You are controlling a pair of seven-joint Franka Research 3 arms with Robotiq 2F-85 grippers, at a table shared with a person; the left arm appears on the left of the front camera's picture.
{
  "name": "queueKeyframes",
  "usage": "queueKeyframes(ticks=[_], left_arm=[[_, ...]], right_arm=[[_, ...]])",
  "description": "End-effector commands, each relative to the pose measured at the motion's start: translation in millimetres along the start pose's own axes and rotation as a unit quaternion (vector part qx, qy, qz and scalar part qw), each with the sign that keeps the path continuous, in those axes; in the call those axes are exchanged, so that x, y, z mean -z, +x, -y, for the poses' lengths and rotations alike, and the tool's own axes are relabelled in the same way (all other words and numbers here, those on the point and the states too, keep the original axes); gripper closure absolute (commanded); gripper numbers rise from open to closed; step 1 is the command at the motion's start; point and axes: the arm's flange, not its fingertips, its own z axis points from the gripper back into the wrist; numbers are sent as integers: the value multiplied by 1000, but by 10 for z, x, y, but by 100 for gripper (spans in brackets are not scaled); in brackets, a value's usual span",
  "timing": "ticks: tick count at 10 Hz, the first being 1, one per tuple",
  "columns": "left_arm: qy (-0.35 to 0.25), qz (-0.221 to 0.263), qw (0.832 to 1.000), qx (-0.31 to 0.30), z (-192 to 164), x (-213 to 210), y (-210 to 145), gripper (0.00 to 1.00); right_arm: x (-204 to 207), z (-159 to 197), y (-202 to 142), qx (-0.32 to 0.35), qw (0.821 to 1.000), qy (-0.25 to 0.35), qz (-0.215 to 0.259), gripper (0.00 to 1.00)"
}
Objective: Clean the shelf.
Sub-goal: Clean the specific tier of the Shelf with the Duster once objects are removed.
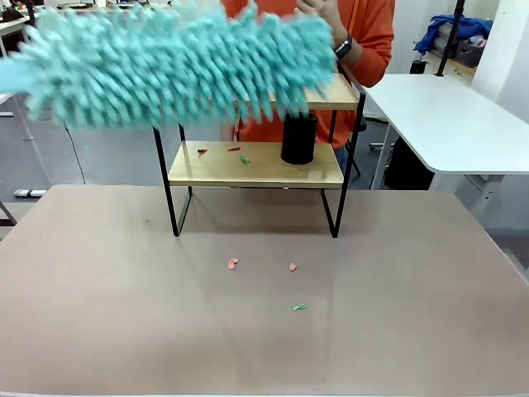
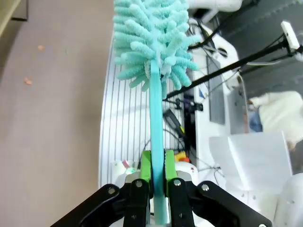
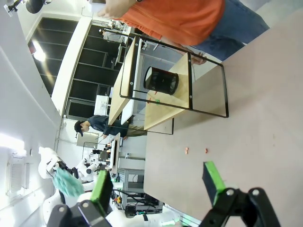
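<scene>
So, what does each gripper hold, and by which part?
The left gripper holds the fluffy turquoise microfibre duster by its flat handle; the right gripper is open and empty.

Duster (image 1: 173, 66) in my left gripper (image 2: 158, 163): fluffy teal cloth head, smooth plastic handle. Shelf (image 1: 264, 169): matt pale wood boards, thin black metal frame. Table (image 1: 124, 314): smooth, matt. Pot (image 3: 161, 80): black mesh.

shelf (image 1: 256, 169): bench (image 1: 99, 314) far edge, middle
pen holder (image 1: 298, 139): lower board (image 1: 207, 169), right
scraps (image 1: 234, 151): lower board, left
bench scraps (image 1: 233, 264): before shelf
duster (image 1: 165, 62): before top board (image 1: 335, 98)
</scene>
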Motion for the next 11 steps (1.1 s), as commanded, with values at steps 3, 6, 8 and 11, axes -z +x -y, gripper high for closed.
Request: queueKeyframes(ticks=[3, 6, 8, 11], left_arm=[[109, 340, 917, -181, 217, -590, -1988, 87], [137, 407, 812, -395, -353, -309, -2538, 87], [177, 384, 785, -453, -709, -213, -2350, 87], [186, 340, 779, -494, -1142, -68, -2039, 87]], right_arm=[[19, -10, 30, -12, 1000, 10, 6, 0], [19, -10, 30, -12, 1000, 10, 6, 0], [19, -10, 30, -12, 1000, 10, 6, 0], [19, -10, 30, -12, 1000, 10, 6, 0]])
